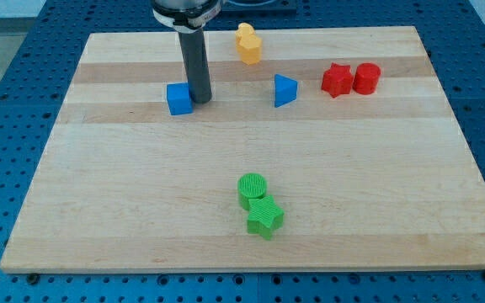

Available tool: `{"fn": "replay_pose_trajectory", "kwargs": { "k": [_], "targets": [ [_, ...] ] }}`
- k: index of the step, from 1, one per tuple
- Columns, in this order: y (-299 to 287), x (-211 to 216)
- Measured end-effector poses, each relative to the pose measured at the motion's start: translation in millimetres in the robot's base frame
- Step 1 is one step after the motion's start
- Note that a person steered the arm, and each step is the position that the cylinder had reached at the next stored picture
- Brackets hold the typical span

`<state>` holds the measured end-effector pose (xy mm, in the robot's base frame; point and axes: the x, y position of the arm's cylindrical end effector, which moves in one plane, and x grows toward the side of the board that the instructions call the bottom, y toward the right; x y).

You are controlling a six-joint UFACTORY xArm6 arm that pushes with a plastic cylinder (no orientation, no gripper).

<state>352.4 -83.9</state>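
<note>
My tip (199,101) rests against the right side of a blue cube (178,98) in the upper left-middle of the wooden board (99,210). A blue triangular block (285,90) lies apart, off to the tip's right. Above and between them, near the board's top edge, sit two yellow blocks (247,44) pressed together. A red star (336,79) and a red cylinder (366,77) touch each other at the upper right.
A green cylinder (252,188) and a green star (264,218) sit together in the lower middle of the board. Blue perforated table surface (7,101) surrounds the board on all sides.
</note>
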Motion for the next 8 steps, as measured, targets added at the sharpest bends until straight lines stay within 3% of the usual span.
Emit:
{"fn": "replay_pose_trajectory", "kwargs": {
  "k": [2, 5, 8],
  "targets": [
    [-19, -3],
    [-75, 50],
    [-102, 77]
  ]
}}
